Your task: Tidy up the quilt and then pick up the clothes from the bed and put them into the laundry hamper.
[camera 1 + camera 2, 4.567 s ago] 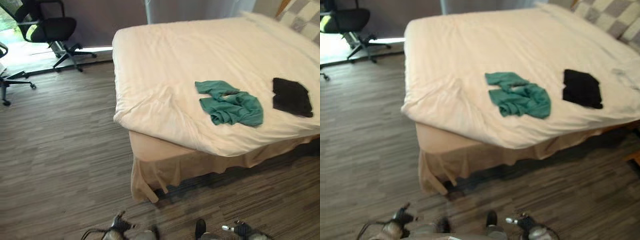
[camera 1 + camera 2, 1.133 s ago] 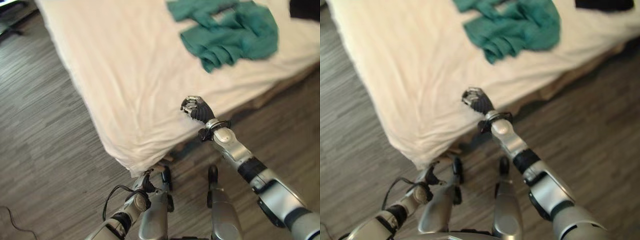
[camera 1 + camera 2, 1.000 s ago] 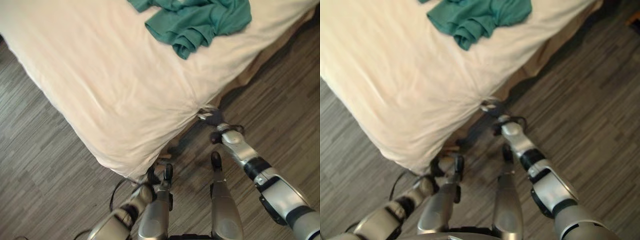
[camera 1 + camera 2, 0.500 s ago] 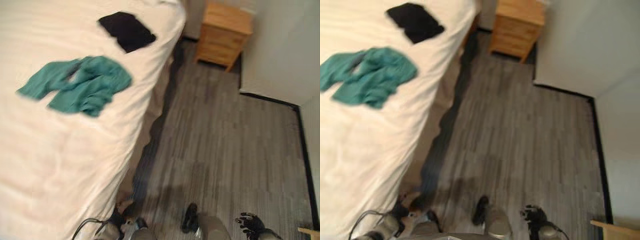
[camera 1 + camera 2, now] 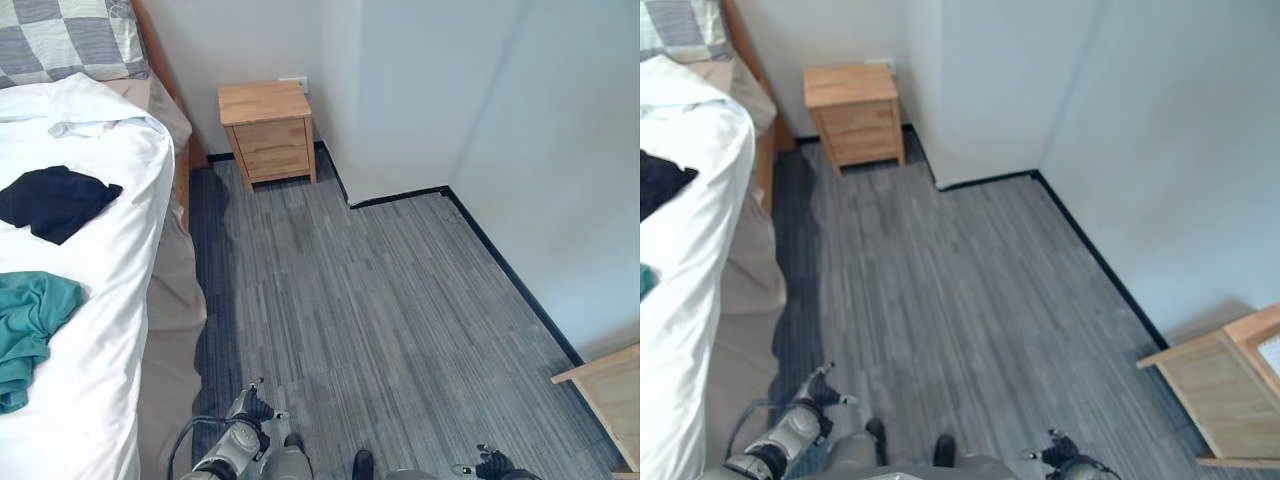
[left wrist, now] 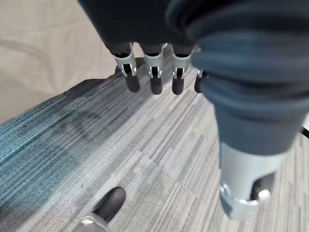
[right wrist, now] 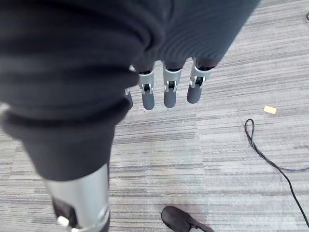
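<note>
- Hands hang low at the robot's sides, both empty. The left hand [image 5: 248, 413] shows at the bottom of the left eye view, close to the bed skirt [image 5: 165, 330]; the right hand [image 5: 492, 465] shows at the bottom right, over bare floor [image 5: 360, 300].
- Left wrist view: the left hand's fingers [image 6: 153, 77] point down in a straight row, spread a little, holding nothing. Past the fingertips lies grey plank floor, and beyond that the beige bed skirt.
- Right wrist view: the right hand's fingers [image 7: 167, 92] also hang straight and loose, with nothing between them and the thumb. Past the fingertips is grey floor with a small yellow scrap [image 7: 270, 109] lying on it.
- The clothes are still on the bed, well apart from both sets of fingers. A teal garment [image 5: 28, 330] lies crumpled on the white quilt [image 5: 100, 300] nearest the left hand, and a black garment [image 5: 52, 200] lies further up the bed, towards the checked pillow [image 5: 65, 38].
- The left eye view shows both garments plainly; the right eye view shows just a part of the black one and a sliver of the teal one at its edge.
- A wooden nightstand [image 5: 266, 130] stands against the wall beyond the bed, far from the fingers.
- The right eye view shows more of a pale wooden piece of furniture [image 5: 1220, 390] out beyond the right hand, of which the left eye view catches just a corner. I cannot tell what it is.
</note>
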### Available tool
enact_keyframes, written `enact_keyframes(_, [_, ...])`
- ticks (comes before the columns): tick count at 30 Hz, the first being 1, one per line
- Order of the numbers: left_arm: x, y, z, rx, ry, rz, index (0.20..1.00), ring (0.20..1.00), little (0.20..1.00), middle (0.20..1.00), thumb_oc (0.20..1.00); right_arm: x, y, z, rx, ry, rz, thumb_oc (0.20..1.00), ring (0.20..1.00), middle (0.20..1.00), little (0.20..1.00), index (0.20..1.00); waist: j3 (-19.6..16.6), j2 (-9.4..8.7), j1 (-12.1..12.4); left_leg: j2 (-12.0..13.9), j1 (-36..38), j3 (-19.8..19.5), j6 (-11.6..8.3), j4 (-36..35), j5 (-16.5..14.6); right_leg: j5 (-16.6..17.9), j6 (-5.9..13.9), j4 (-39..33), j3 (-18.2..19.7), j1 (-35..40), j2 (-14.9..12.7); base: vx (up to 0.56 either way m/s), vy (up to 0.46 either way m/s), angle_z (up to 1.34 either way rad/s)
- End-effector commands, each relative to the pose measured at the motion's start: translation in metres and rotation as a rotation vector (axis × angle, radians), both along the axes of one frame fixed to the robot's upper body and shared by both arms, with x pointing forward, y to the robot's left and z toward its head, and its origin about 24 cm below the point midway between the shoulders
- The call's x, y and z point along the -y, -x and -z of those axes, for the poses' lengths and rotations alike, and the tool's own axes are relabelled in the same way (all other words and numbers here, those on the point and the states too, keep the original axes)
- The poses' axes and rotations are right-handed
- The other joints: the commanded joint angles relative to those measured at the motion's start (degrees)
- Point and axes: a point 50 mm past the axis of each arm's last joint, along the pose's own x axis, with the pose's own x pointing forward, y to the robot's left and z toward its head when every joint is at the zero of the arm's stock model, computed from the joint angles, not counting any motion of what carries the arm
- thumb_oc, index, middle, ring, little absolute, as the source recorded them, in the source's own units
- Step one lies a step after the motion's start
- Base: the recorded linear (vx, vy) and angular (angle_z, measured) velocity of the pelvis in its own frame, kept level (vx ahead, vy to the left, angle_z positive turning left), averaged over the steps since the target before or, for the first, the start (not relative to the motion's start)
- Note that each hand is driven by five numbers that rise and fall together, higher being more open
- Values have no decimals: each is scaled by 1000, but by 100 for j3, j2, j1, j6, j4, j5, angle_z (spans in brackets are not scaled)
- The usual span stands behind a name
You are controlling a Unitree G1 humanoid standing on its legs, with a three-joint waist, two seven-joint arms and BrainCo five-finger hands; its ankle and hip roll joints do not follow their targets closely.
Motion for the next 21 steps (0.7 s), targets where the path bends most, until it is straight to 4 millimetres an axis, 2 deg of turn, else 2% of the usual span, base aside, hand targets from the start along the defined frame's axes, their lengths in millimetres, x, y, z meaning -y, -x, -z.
enact_keyframes(1, [6, 8, 7, -65, 0, 25, 1000, 1000, 1000, 1000, 1000, 3, -28, -9, 79, 6, -29, 1000, 1000, 1000, 1000, 1000, 201, 176, 161, -347, 869, -26, 293, -730, -295, -288, 1224, 1555, -193, -353, -791, 107, 98, 41])
enact_keyframes(3, [3, 14, 8, -83, -8, 10, 1000, 1000, 1000, 1000, 1000, 1, -35, -12, 103, 1, -52, 1000, 1000, 1000, 1000, 1000, 252, 306, 130, -307, 1124, 28, 370, -998, -237, 41, 1545, 2484, -92, -808, -904, 192, 121, 19])
enact_keyframes(4, [-1, 16, 9, -91, -24, 7, 1000, 1000, 1000, 1000, 1000, -2, -44, -15, 131, -4, -49, 1000, 1000, 1000, 1000, 1000, 274, 399, 95, -274, 1263, -129, 357, -1201, -178, 51, 1509, 2606, -7, -1086, -1009, 184, 63, -17])
enact_keyframes(5, [-1, 16, 9, -91, -24, 7, 1000, 1000, 1000, 1000, 1000, -2, -44, -15, 131, -4, -50, 1000, 1000, 1000, 1000, 1000, 288, 395, 81, -279, 1283, -142, 356, -1213, -174, 40, 1510, 2611, -20, -1067, -1016, 174, 4, 3])
enact_keyframes(7, [-3, 15, 8, -98, -36, 27, 1000, 1000, 1000, 1000, 1000, -3, -44, -15, 136, -12, -35, 1000, 1000, 1000, 1000, 1000, 248, 415, 34, -317, 1272, -368, 331, -1296, -168, -139, 1352, 1879, 190, -947, -967, 136, -69, 58])
enact_keyframes(8, [-5, 15, 8, -102, -50, 43, 1000, 1000, 1000, 1000, 1000, -2, -44, -15, 148, -16, -21, 1000, 1000, 1000, 1000, 1000, 186, 398, -61, -368, 1314, -520, 329, -1313, -192, -69, 1282, 1094, 766, -991, -807, 136, -75, 75])
enact_keyframes(9, [-5, 15, 8, -102, -50, 43, 1000, 1000, 1000, 1000, 1000, -2, -44, -15, 148, -16, -21, 1000, 1000, 1000, 1000, 1000, 187, 403, -61, -363, 1321, -520, 328, -1313, -199, -66, 1281, 1083, 765, -979, -802, 137, -73, 62])
enact_keyframes(10, [-6, 14, 7, -108, -55, 51, 1000, 1000, 1000, 1000, 1000, -1, -42, -15, 139, -20, -9, 1000, 1000, 1000, 1000, 1000, 136, 376, -87, -395, 1333, -581, 330, -1318, -233, -39, 1256, 862, 997, -965, -755, 86, -39, 80])
enact_keyframes(12, [-6, 18, 9, -125, -56, 43, 1000, 1000, 1000, 1000, 1000, -3, -31, -10, 93, -22, -24, 1000, 1000, 1000, 1000, 1000, 9, 347, -28, -406, 1433, -690, 318, -1328, -274, 115, 1245, 508, 823, -663, -855, 130, -87, 84])
enact_keyframes(15, [-5, 26, 12, -141, -38, 32, 1000, 1000, 1000, 1000, 1000, -1, -23, -7, 60, -16, -41, 1000, 1000, 1000, 1000, 1000, -100, 348, -2, -396, 1507, -752, 282, -1355, -279, 170, 1230, 222, 663, -388, -873, 97, -69, 52])
enact_keyframes(16, [24, 46, 24, -176, 127, -77, 1000, 1000, 1000, 1000, 1000, -17, -14, 2, -26, 5, -72, 1000, 1000, 1000, 1000, 1000, -307, 316, -77, -385, 1480, -381, 155, -1363, -231, 19, 964, -24, 92, 2, -670, 63, -67, 41])
enact_keyframes(21, [20, 47, 24, -191, 104, -62, 1000, 1000, 1000, 1000, 1000, -22, -13, 4, -37, -16, -77, 1000, 1000, 1000, 1000, 1000, -272, 286, -49, -359, 1415, -361, 152, -1363, -241, 30, 967, 36, 61, -58, -651, 91, -26, 0])
